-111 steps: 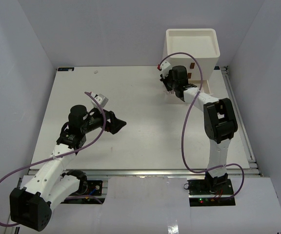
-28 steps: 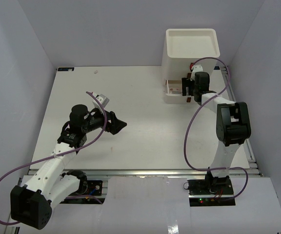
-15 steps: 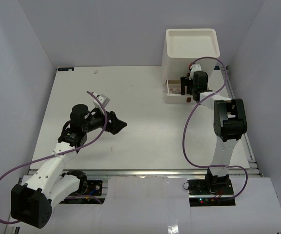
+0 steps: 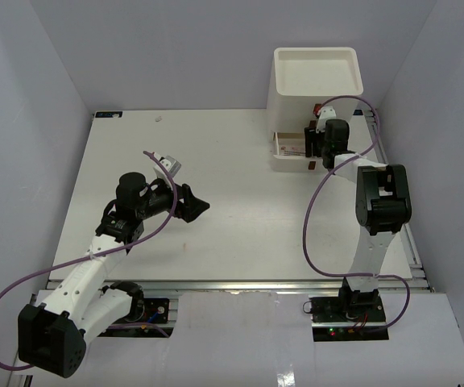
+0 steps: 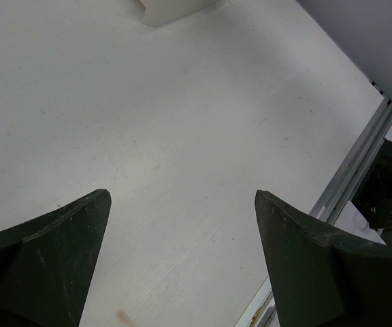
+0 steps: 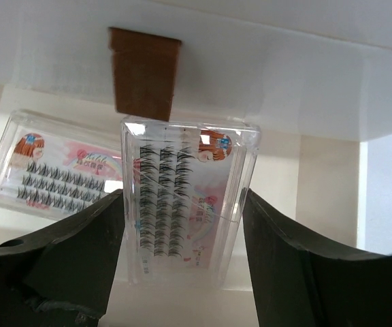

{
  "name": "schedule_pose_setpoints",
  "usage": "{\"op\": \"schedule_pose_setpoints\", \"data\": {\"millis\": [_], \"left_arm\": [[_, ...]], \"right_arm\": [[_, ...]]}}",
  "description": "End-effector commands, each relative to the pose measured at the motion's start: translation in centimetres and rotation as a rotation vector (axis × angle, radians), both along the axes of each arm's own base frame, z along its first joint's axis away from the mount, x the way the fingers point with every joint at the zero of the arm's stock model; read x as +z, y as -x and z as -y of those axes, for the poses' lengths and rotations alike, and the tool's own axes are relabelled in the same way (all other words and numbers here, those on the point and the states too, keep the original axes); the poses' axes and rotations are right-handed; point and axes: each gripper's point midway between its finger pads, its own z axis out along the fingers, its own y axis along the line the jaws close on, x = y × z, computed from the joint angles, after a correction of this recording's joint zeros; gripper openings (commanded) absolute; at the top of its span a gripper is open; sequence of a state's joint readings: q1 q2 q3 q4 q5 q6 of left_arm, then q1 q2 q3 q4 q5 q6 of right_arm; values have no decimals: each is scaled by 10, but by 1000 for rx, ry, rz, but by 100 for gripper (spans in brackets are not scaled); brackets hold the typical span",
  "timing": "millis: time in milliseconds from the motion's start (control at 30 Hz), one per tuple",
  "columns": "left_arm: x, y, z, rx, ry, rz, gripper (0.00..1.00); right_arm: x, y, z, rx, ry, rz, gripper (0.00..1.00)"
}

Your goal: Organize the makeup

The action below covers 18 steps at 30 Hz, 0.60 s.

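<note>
The makeup in view is two clear flat packets of false lashes with pink and reddish print, lying in the open bottom drawer (image 4: 283, 164). In the right wrist view one packet (image 6: 182, 184) runs lengthwise between my right gripper's fingers. The other packet (image 6: 53, 170) lies crosswise to its left. My right gripper (image 6: 181, 194) (image 4: 313, 147) reaches into the drawer, its fingers closed against both long sides of the middle packet. My left gripper (image 4: 196, 205) (image 5: 182, 197) hovers over bare table at centre left, open, with nothing between its fingers.
The tall white drawer unit (image 4: 316, 72) stands at the back right, its top an open tray. A brown drawer handle (image 6: 145, 71) sits just above the held packet. The table's metal edge rail (image 5: 359, 170) runs along the right in the left wrist view.
My right gripper's jaws have gone from shut to well open, against the packet's sides, after the arm swung from the drawer's left to its right. The left arm has stayed still.
</note>
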<state>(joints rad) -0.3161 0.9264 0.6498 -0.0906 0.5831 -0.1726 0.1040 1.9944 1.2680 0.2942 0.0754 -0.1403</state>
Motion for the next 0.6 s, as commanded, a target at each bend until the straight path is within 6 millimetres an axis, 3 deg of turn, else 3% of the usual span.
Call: {"op": "schedule_pose_setpoints", "data": {"millis": [0,167,333,567], "left_arm": [[7,0,0,-6,4,21,98],[7,0,1,-8,5,20,98],[6,0,0,-5,4,20,98],[7,1,1,-8,4,20,98]], "right_arm": [[55,-3,-13,166,109,154,40],[72,1,-25,356,337,190,40],[77,5,-30,432,503,201,42],[73,9,-39,492,731,232,59]]}}
